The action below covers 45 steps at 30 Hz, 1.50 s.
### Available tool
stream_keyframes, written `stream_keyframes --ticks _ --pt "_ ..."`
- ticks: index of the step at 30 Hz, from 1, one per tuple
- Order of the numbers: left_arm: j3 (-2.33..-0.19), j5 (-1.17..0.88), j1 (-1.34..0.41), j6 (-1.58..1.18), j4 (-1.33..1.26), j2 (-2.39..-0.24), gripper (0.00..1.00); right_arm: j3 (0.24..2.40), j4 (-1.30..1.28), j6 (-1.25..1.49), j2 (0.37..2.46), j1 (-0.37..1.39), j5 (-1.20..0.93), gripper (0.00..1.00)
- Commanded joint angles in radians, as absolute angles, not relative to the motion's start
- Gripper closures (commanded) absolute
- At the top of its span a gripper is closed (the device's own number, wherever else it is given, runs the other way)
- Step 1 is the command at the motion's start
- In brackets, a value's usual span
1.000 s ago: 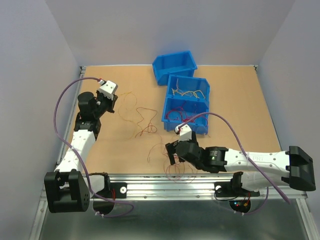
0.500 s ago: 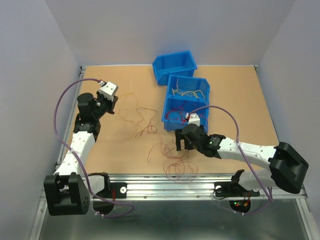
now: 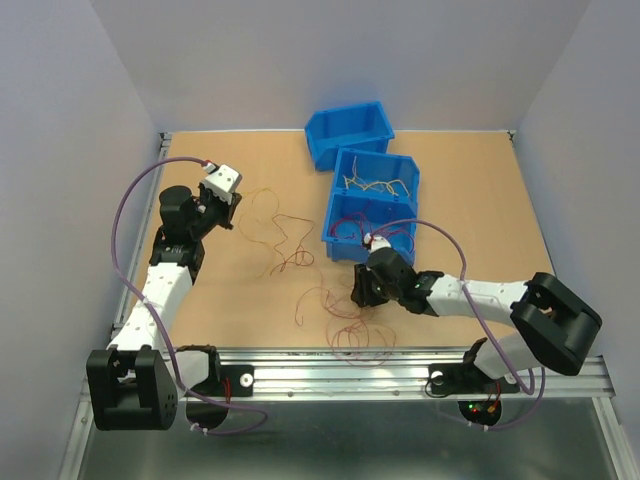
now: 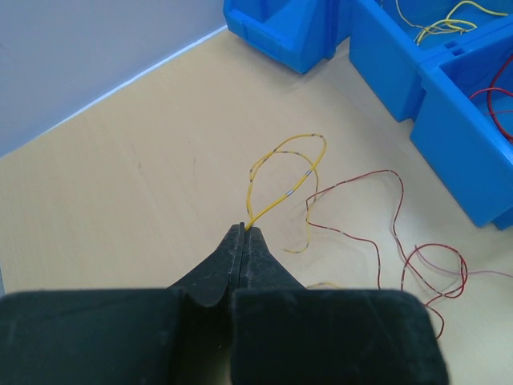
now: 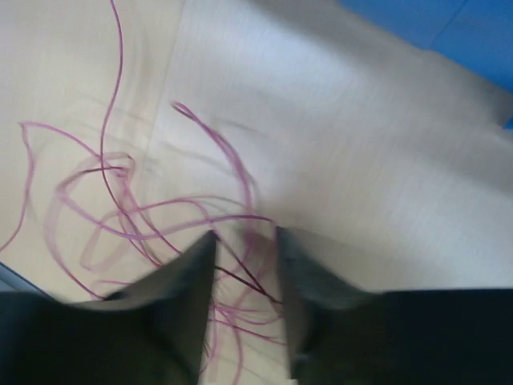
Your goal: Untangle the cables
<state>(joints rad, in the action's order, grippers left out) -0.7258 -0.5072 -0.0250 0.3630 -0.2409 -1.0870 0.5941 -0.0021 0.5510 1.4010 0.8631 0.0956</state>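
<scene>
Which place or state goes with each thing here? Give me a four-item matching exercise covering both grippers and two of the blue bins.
Things:
1. left gripper
2. right gripper
3. middle blue bin
4. nearest blue bin

Places or states:
A. yellow cables lie inside
B. shut on a yellow cable
C. red cables lie inside
D. open, fingers either side of loose red cables

Pairs: 1-B, 2-D, 3-A, 4-C
</scene>
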Motion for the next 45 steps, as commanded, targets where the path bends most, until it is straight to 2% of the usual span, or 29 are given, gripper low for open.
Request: stream_keyframes --ticks 1,5,6,10,14,16,17,19,20,24,30,39,40,41,42,43,44,45 --pt "-0.716 -0.514 -0.029 0.377 -0.264 -1.063 1.0 0.569 0.017 0.548 1.372 0.864 0.067 0.69" --pt "-0.718 -0.511 -0.031 0.377 -0.264 -1.071 1.0 0.613 -0.089 0.545 1.293 0.864 0.173 0.9" --pt "-0.718 -0.508 -0.031 0.377 -0.264 -1.069 1.0 0.627 -0.125 0.54 1.279 0.864 0.184 0.99" --pt "-0.718 -0.505 -0.032 0.377 -0.264 -1.069 1.0 0.695 -0.193 0.505 1.262 0.909 0.183 0.99" --pt "-0.718 -0.502 -0.034 0.379 -0.264 -1.071 1.0 0.785 -0.236 0.491 1.342 1.015 0.204 0.98" --pt "-0.718 -0.499 -0.034 0.38 -0.264 -1.072 1.0 0.844 -0.264 0.494 1.393 1.075 0.238 0.9" --pt "-0.716 -0.499 -0.034 0.38 -0.264 -1.069 1.0 0.859 -0.271 0.495 1.408 1.091 0.265 0.79" --pt "-0.716 -0.497 -0.034 0.38 -0.264 -1.069 1.0 0.908 -0.288 0.495 1.463 1.14 0.299 0.68" --pt "-0.716 -0.497 -0.034 0.38 -0.264 -1.069 1.0 0.925 -0.293 0.495 1.48 1.152 0.305 0.42" --pt "-0.715 -0.495 -0.035 0.382 -0.264 -1.068 1.0 0.991 -0.311 0.492 1.592 1.206 0.33 0.0" --pt "-0.713 -0.491 -0.037 0.383 -0.264 -1.068 1.0 1.054 -0.318 0.492 1.709 1.246 0.347 0.0" --pt "-0.715 -0.489 -0.038 0.385 -0.262 -1.069 1.0 1.091 -0.468 0.564 1.844 1.269 0.448 0.0" --pt "-0.715 -0.491 -0.038 0.385 -0.262 -1.069 1.0 1.083 -0.472 0.58 1.847 1.269 0.448 0.19" --pt "-0.715 -0.491 -0.038 0.385 -0.262 -1.069 1.0 1.072 -0.472 0.587 1.845 1.269 0.437 0.19" --pt "-0.713 -0.489 -0.038 0.385 -0.262 -1.068 1.0 1.063 -0.471 0.592 1.841 1.266 0.424 0.42" --pt "-0.713 -0.488 -0.038 0.385 -0.262 -1.068 1.0 1.055 -0.469 0.6 1.836 1.261 0.419 0.55" --pt "-0.715 -0.489 -0.038 0.387 -0.262 -1.069 1.0 1.036 -0.471 0.62 1.819 1.259 0.439 0.88" --pt "-0.713 -0.491 -0.038 0.385 -0.261 -1.068 1.0 1.026 -0.469 0.63 1.812 1.256 0.446 0.99"
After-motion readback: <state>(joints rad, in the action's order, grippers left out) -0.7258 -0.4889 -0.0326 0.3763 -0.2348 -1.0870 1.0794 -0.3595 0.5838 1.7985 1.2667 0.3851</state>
